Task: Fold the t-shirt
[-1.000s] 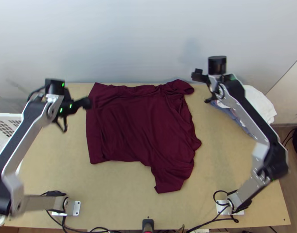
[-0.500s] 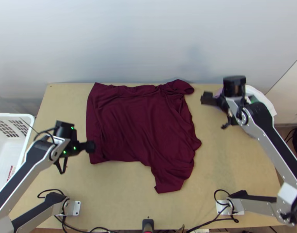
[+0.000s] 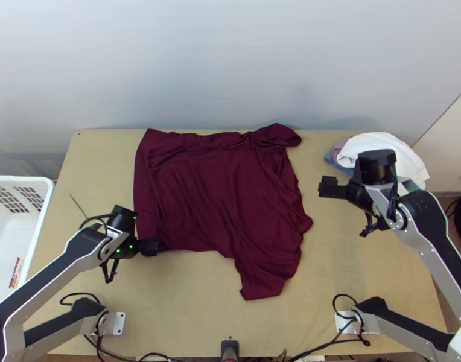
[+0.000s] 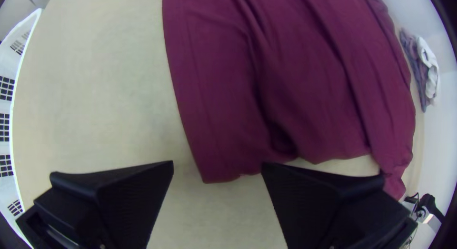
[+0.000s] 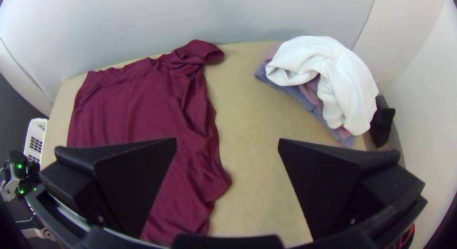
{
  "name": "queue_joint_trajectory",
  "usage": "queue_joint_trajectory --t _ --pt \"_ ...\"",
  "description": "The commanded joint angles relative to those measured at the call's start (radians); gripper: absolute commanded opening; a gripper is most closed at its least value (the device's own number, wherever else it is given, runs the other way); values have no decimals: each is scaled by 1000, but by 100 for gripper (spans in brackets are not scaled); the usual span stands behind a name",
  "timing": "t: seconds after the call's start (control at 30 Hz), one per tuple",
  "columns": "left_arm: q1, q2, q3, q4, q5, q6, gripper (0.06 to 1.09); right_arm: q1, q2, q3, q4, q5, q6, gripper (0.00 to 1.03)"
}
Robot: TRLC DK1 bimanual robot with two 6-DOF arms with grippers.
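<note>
The dark red t-shirt lies spread and wrinkled on the table, its hem at the left, one sleeve toward the near edge and the other bunched at the back. My left gripper is at the shirt's near left corner. In the left wrist view the left gripper stands open, the corner of the shirt between and beyond its fingertips. To the right of the shirt is my right gripper. The right wrist view shows the right gripper open and holding nothing, with the shirt to one side.
A pile of clothes, white on top, lies at the table's back right, behind the right gripper. A white basket stands at the left edge. Bare tabletop shows along the near side.
My left gripper has come down the picture along the hem to the near corner. The right gripper has moved toward the near edge and slightly right. The shirt lies the same.
</note>
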Motion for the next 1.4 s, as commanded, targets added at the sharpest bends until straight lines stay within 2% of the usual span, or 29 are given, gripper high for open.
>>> queue_joint_trajectory --t 0.0,0.1,0.13,0.2,0.3,0.4,0.6,0.77,0.97,1.17,1.27,1.37 --pt "-42 95 -16 72 -29 -46 86 6 -31 -28 -15 -14 -2 99" --pt "-42 126 -19 92 -37 -51 79 11 -32 -34 -18 -16 -2 99" --pt "-44 129 -21 96 -43 -52 73 14 -31 -34 -22 -19 -2 99" --pt "-44 126 -36 127 -58 -54 58 20 -31 -42 -32 -34 0 99" --pt "-45 109 -62 178 -98 -51 40 39 -32 -60 -59 -103 1 99" --pt "-54 75 -76 204 -127 -44 9 91 -40 -104 -107 -192 3 99" --pt "-54 -29 -73 167 -139 -8 10 178 -41 -235 -229 -419 36 96" --pt "-2 -123 -49 110 -143 32 10 226 -32 -341 -232 -529 49 96" --pt "87 -210 -22 26 -141 103 10 310 46 -365 -213 -534 52 96" --pt "171 -245 1 -16 -126 150 10 440 166 -377 -150 -586 118 96" --pt "176 -255 1 -25 -124 150 10 462 201 -391 -99 -623 131 87" --pt "176 -256 2 -25 -123 150 10 487 238 -401 -76 -652 131 85"
